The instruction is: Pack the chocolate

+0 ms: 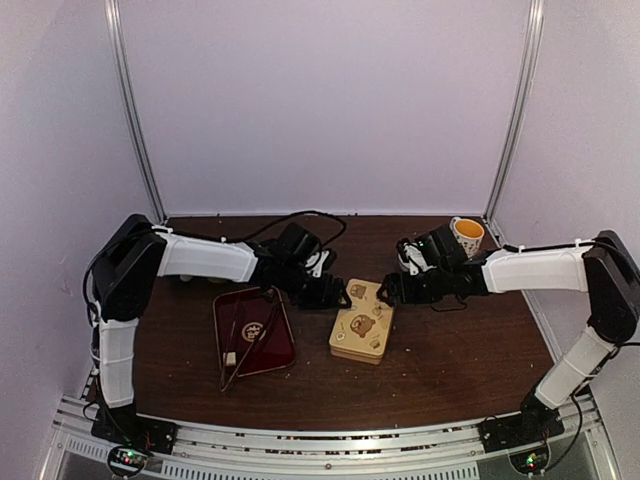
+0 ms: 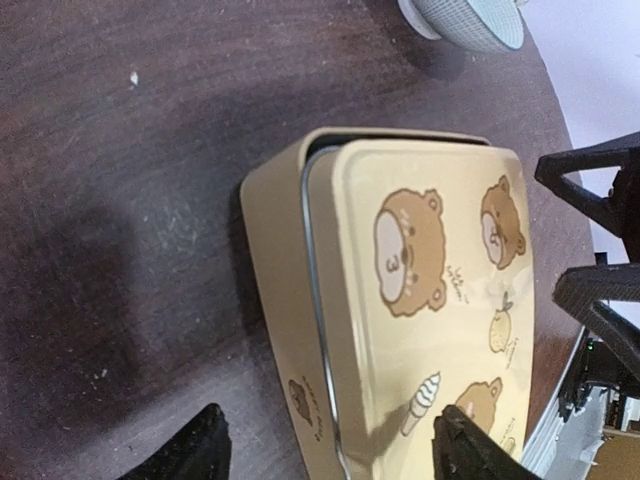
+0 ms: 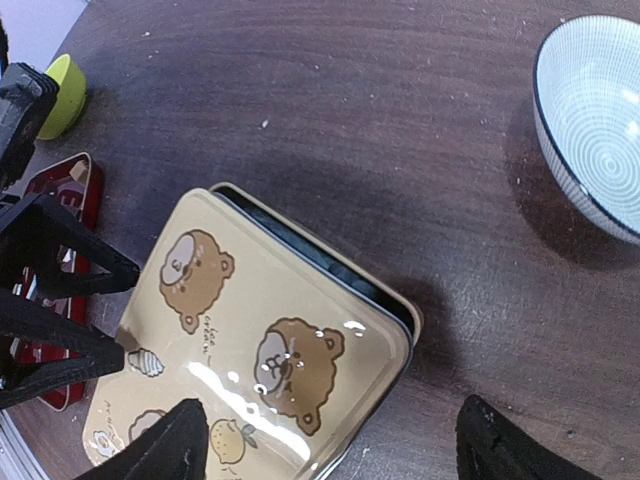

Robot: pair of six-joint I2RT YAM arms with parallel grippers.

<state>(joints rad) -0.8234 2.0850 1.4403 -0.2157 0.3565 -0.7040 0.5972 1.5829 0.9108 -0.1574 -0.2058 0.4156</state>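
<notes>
No chocolate shows in any view. A beige tin [image 1: 362, 325] with a bear-printed lid [image 2: 430, 290] stands at the table's middle. The lid lies slightly askew on the tin and leaves a dark gap along one edge [image 3: 320, 255]. My left gripper [image 1: 335, 292] is open at the tin's far left corner. In the left wrist view [image 2: 335, 450], one finger is over the table and the other over the lid. My right gripper [image 1: 385, 290] is open at the tin's far right corner and straddles the lid's corner in the right wrist view [image 3: 330, 445]. Neither gripper holds anything.
A dark red tray [image 1: 253, 330] with tongs and a small cream cube [image 1: 230, 357] lies left of the tin. A patterned white bowl [image 3: 590, 120] stands behind the tin, and a cup [image 1: 467, 235] at the back right. A small yellow-green cup [image 3: 62, 95] is near the tray.
</notes>
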